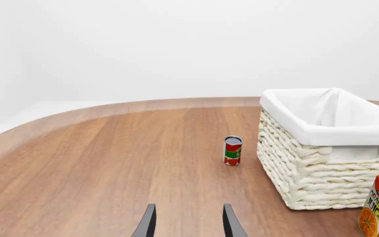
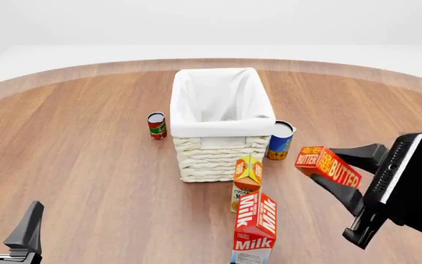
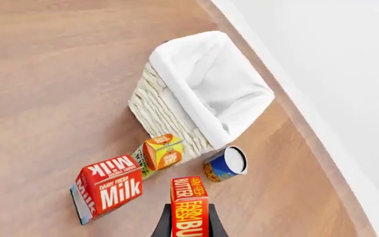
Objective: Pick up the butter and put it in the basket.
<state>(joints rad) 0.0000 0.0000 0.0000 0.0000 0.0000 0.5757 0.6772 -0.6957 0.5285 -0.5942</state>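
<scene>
The butter (image 2: pixel 328 166) is a flat red-orange box with white lettering, held in the air by my right gripper (image 2: pixel 337 172), to the right of the basket and above the table. In the right wrist view the butter (image 3: pixel 189 207) sits between the fingers. The cream wicker basket (image 2: pixel 218 146) with its white liner stands mid-table, and shows in the left wrist view (image 1: pixel 315 163) and the right wrist view (image 3: pixel 166 111). My left gripper (image 2: pixel 6 223) is open and empty at the near left; its fingers (image 1: pixel 148 222) hover over bare wood.
A red Milk carton (image 2: pixel 255 228) and an orange juice carton (image 2: pixel 246 179) stand in front of the basket. A blue can (image 2: pixel 280 139) stands at the basket's right front corner. A small red can (image 2: pixel 156 125) stands to its left.
</scene>
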